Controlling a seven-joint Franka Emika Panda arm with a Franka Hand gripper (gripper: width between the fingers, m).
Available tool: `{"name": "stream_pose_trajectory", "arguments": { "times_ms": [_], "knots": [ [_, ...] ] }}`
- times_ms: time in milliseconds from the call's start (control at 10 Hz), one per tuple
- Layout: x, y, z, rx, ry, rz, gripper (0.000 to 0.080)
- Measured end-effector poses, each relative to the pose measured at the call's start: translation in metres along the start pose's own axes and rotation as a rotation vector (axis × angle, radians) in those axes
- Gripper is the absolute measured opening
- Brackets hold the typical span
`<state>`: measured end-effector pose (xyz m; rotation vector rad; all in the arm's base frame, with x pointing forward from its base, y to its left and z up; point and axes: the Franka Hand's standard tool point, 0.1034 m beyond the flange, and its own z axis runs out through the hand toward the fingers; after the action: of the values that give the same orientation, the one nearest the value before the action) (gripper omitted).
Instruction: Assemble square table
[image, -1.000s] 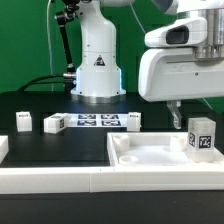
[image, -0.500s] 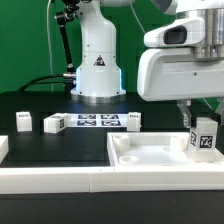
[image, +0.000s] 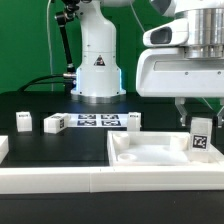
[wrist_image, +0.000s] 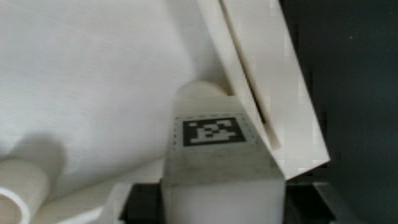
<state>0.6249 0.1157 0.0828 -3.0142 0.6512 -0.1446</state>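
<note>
**Exterior view: held leg block upright under the tool, far right of frame**

Left of frame, mid-height: leftmost leg block (image: 22, 121), then second leg block (image: 54, 123). Centre: marker board (image: 98, 121), then third leg block (image: 133, 120). All 3 loose and well apart from the tool.

Lower centre to lower right: table top (image: 150, 160), lying rim-up.

Far right: gripper (image: 201, 120) pointing straight down, jaws part closed and pressed against 2 sides of the held leg block (image: 201, 140). Long axis vertical, in line with the tool and directly beneath it, tag toward the camera. Placed inside the table top, just beside its right rim. Probably calls for turning the leg to screw it in.

Wrist view: rim (wrist_image: 267, 90) just beside the same leg, dark fingers (wrist_image: 306, 200) flanking it.

Cannot tell whether the foot rests on the tray floor. Right finger cut off by the frame edge. Rounded white shape (wrist_image: 27, 180) near the leg is one of the table top's round bosses.
</note>
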Motion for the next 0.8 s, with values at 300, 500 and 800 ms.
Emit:
{"name": "stream_pose_trajectory", "arguments": {
  "times_ms": [300,500,800],
  "knots": [
    [0.004,0.012,-0.001,-0.010,0.002,0.158,0.0294],
    [0.006,0.018,-0.001,-0.022,0.007,0.249,0.0297],
    [0.005,0.017,0.000,-0.022,0.006,0.231,0.0510]
  ]
}}
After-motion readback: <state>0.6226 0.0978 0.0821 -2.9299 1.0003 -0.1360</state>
